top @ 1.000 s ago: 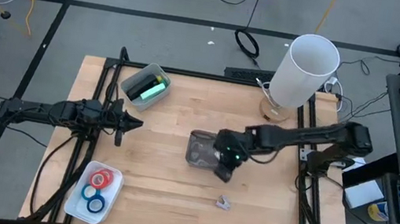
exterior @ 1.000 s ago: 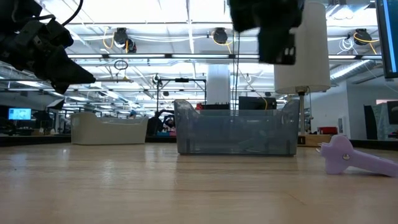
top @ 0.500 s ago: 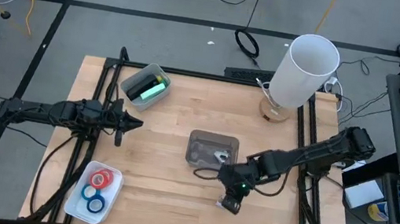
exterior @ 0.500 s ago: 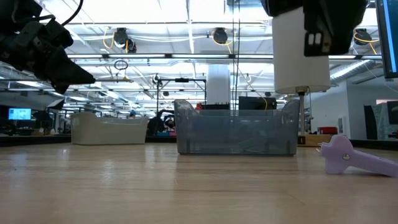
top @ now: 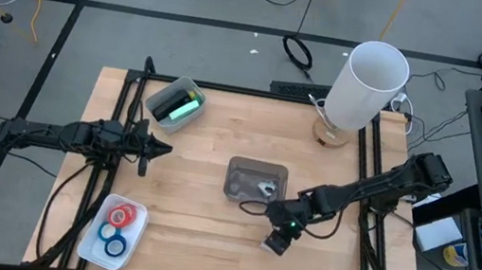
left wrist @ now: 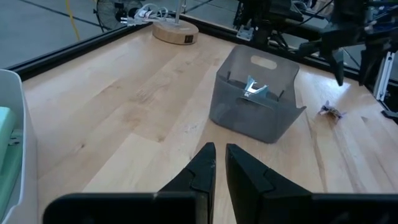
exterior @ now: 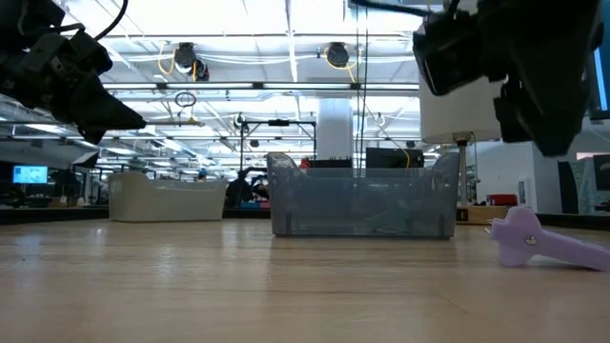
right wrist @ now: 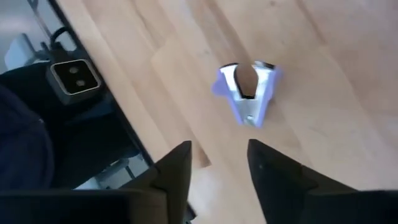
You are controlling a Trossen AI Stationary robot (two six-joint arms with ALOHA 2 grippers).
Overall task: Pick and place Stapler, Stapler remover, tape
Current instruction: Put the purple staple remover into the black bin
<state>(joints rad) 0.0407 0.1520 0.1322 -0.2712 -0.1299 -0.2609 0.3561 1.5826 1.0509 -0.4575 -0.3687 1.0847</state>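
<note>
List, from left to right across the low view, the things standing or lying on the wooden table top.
Pale opaque bin → clear grey plastic bin → lilac plastic staple remover, lying on the wood at the far right.

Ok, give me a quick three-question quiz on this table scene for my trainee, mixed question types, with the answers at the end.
1. True or false: the right gripper is holding the purple staple remover.
2. Where is the mint-green stapler? A) in the clear bin by the left arm; B) in the grey bin at the table's middle; C) in the white tray with the tape.
3. Which gripper is shut?

Key: 1 false, it is open above the remover; 2 A; 3 the left gripper.
</note>
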